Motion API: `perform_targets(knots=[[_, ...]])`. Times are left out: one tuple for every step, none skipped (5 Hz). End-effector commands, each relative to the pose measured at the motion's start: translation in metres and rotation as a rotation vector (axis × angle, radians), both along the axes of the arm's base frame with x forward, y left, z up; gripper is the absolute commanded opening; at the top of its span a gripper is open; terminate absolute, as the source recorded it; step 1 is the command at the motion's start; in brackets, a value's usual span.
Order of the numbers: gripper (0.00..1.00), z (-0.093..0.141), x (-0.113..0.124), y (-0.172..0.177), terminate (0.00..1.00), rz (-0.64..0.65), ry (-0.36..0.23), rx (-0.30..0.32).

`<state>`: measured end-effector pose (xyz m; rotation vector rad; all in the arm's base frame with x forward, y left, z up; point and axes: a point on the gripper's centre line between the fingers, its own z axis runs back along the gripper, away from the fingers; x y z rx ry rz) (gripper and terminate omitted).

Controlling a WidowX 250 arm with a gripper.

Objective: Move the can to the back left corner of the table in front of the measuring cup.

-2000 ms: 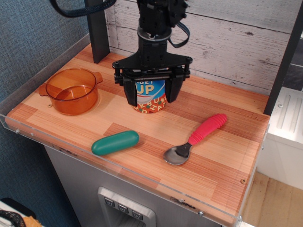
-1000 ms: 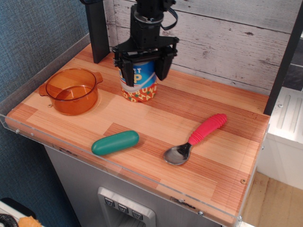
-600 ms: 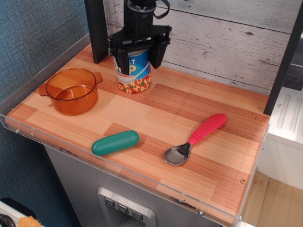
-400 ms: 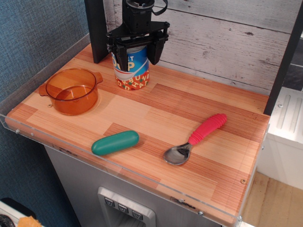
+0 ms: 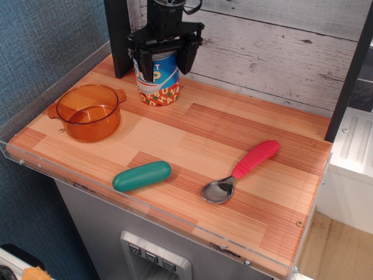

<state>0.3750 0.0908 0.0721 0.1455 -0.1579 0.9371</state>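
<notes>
The can [image 5: 159, 79], blue label with a red-orange bottom band, stands upright near the back left of the wood-grain table [image 5: 192, 140]. My gripper [image 5: 163, 58] comes down from above, its black fingers on either side of the can, shut on it. The can's lid is hidden by the gripper. The orange see-through measuring cup [image 5: 88, 111] sits at the left side of the table, in front of and to the left of the can, a short gap apart.
A green capsule-shaped piece [image 5: 141, 175] lies near the front edge. A spoon with a red handle [image 5: 242, 170] lies at the front right. A black post [image 5: 119, 35] stands at the back left corner, close to the can. A clear acrylic rim edges the table.
My gripper has carried the can from the table's middle back and to the left, toward the black post. The cup, green piece and spoon have not moved.
</notes>
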Motion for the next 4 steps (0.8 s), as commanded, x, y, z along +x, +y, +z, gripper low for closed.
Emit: perform_targets(knots=[[1.0,0.034,-0.006,-0.014,0.0,-0.072,-0.077,0.012],[1.0,0.044,-0.015,-0.036,0.0,-0.171,-0.075,-0.002],[1.0,0.053,-0.03,-0.05,0.0,-0.333,-0.038,-0.029],[1.0,0.064,-0.051,-0.056,0.0,-0.572,0.045,-0.077]])
